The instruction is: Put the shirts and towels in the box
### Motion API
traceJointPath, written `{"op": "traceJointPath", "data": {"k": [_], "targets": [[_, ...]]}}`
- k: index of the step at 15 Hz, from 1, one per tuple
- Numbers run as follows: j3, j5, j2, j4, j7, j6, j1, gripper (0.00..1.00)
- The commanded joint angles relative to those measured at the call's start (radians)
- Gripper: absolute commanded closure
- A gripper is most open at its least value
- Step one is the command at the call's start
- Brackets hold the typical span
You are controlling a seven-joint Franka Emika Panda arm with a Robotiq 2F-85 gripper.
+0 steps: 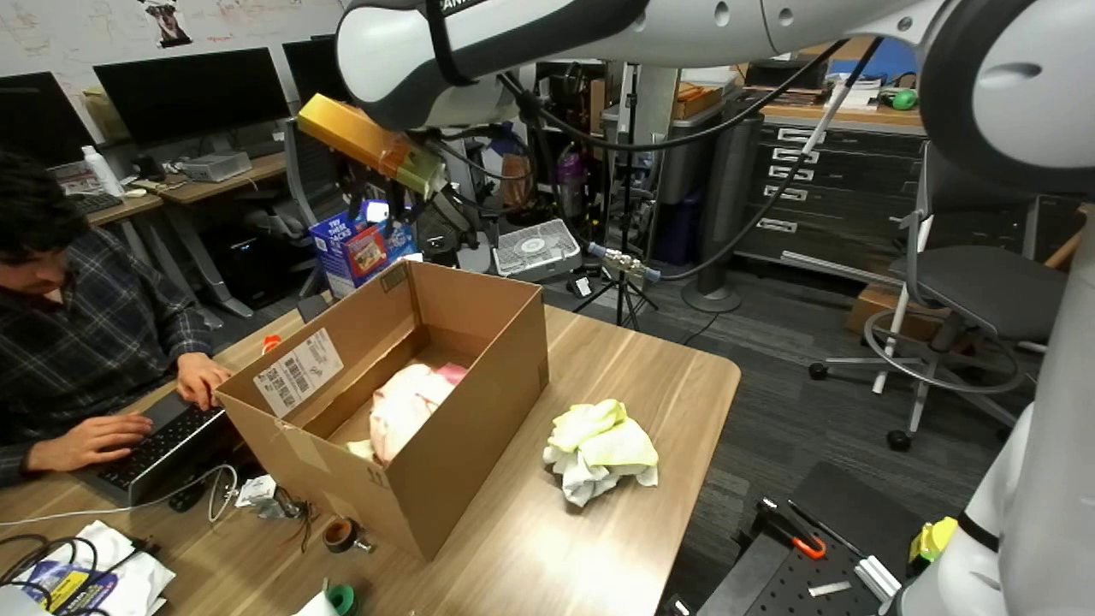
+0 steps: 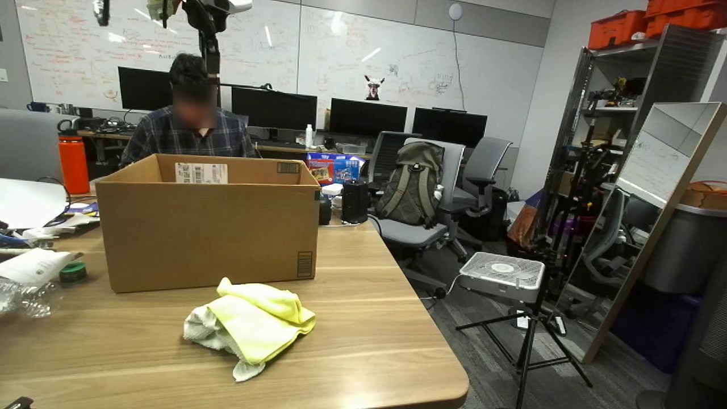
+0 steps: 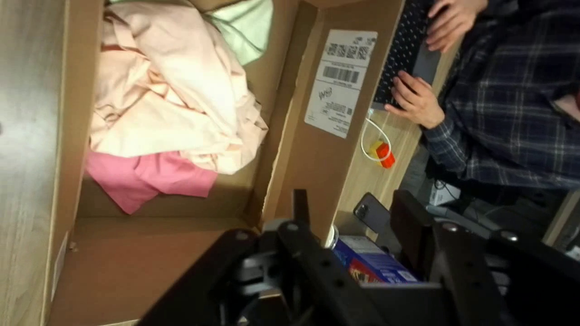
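Observation:
An open cardboard box [image 1: 479, 453] stands on the table; it also shows in an exterior view [image 2: 210, 236]. Inside lie a crumpled peach cloth [image 3: 181, 90], a pink cloth [image 3: 154, 176] partly under it, and a pale green cloth [image 3: 247, 29]. A crumpled yellow and whitish cloth [image 1: 603, 449] lies on the table beside the box; it also shows in an exterior view [image 2: 255, 324]. My gripper [image 3: 352, 199] is open, with nothing between its fingers. It is raised above the box's end, near the wall with the label.
A person [image 1: 85, 316] types on a laptop [image 1: 162, 445] close beside the box. A blue snack box [image 1: 364, 248] and a phone [image 3: 372, 213] are past the box's end. Tape [image 1: 340, 535], cables and an orange bottle [image 2: 74, 162] are on the table.

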Motion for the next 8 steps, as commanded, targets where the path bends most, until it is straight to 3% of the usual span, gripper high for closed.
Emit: {"op": "traceJointPath", "data": {"k": [1,3,8], "targets": [[0.015,0.019,-0.041,-0.039,-0.167,-0.138,-0.018,0.16],[0.008,0.011,-0.065,-0.081,-0.244,-0.200,-0.023,0.01],[-0.009,0.004,-0.150,-0.226,-0.421,-0.299,-0.052,0.00]]}}
